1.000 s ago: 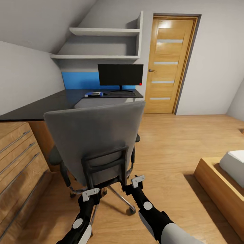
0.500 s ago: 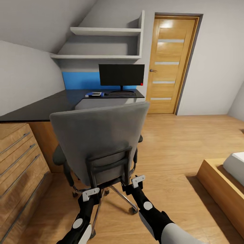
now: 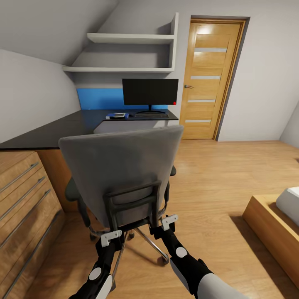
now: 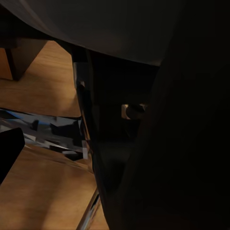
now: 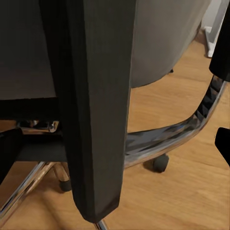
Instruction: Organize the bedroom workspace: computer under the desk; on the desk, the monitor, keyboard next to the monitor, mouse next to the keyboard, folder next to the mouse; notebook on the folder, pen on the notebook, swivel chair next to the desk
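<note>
Both grippers — left gripper (image 3: 111, 238) and right gripper (image 3: 169, 222) — were set against the black back frame of the swivel chair (image 3: 120, 174), apparently to push it toward the desk (image 3: 79, 124); whether the fingers clamped it I cannot tell.

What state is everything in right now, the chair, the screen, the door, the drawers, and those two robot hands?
swivel chair: upright, back turned to the robot, short of the desk.
monitor: upright on the desk, screen dark.
folder: flat on the desk, left of the monitor.
door: closed.
wooden drawers: closed.
left gripper: at the chair's black back frame; fingers' spread unclear.
right gripper: likewise.
</note>
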`<state>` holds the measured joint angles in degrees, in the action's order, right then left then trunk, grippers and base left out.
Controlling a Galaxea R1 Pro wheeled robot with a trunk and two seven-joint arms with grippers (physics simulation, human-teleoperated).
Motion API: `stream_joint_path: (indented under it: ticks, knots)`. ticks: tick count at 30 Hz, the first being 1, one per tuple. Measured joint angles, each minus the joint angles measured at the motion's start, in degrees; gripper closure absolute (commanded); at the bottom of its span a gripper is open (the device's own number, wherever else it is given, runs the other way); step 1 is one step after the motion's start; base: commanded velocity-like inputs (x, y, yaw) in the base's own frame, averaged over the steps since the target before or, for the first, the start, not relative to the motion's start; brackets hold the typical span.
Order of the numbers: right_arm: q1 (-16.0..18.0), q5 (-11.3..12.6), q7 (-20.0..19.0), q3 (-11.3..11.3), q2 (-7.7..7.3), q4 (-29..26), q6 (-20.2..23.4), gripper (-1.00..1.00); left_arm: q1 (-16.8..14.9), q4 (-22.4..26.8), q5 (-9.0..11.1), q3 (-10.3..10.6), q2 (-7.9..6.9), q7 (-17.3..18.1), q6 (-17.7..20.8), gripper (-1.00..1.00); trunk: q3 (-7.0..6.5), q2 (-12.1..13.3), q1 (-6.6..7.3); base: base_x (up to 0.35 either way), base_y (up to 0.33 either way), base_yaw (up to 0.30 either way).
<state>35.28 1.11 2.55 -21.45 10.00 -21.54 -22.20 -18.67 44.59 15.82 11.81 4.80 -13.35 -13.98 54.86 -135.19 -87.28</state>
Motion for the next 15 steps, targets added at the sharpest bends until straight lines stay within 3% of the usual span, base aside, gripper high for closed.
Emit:
stream_joint_path:
  ticks: [7,15]
  knots:
    - [0.0,0.0,0.0,0.0,0.0,0.0,0.0,-1.0,0.0,-0.1,0.0,0.0,0.0,0.0,0.0,-1.0,0.0,0.0,0.0,0.12,-0.099,0.0]
    - [0.0,0.0,0.0,0.0,0.0,0.0,0.0,-1.0,0.0,-0.1,0.0,0.0,0.0,0.0,0.0,-1.0,0.0,0.0,0.01,0.133,-0.016,0.0]
